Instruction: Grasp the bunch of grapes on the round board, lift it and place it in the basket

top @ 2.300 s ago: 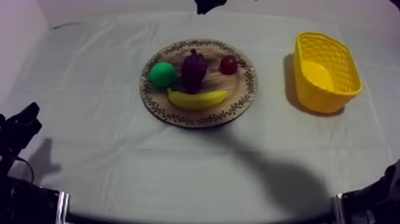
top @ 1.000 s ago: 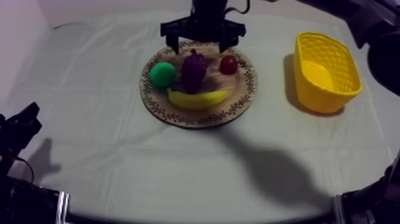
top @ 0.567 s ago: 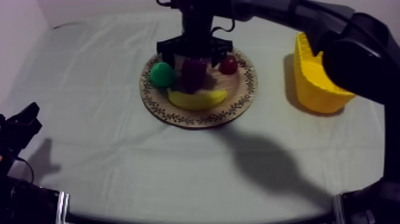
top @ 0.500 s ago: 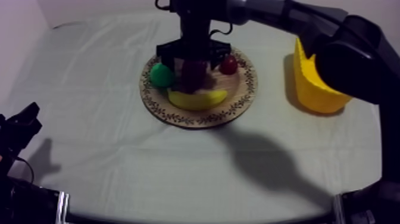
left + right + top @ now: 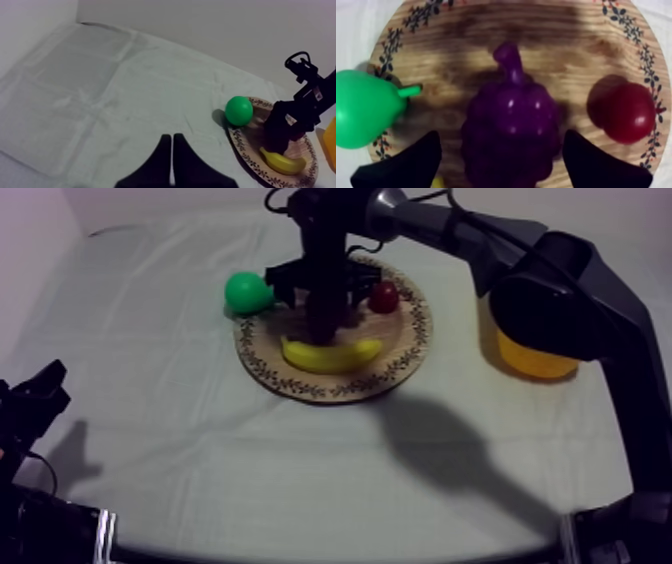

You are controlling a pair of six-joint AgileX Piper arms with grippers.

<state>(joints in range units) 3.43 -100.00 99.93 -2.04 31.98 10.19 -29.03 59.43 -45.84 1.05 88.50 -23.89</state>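
Right gripper [image 5: 501,135] spread wide either side of the grapes [image 5: 508,115], not gripping. Small red fruit [image 5: 384,296] and banana [image 5: 330,354] crowd close. Pear [image 5: 246,291] got shoved to the board's [image 5: 405,348] upper-left rim.

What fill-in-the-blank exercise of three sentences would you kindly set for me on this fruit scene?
1. The purple bunch of grapes lies on the round wooden board between the green pear and the small ____ fruit.
2. The right gripper has its black fingers apart, one at each side of the ____.
3. The yellow curved toy fruit on the board is a ____.
Missing words: red; grapes; banana.
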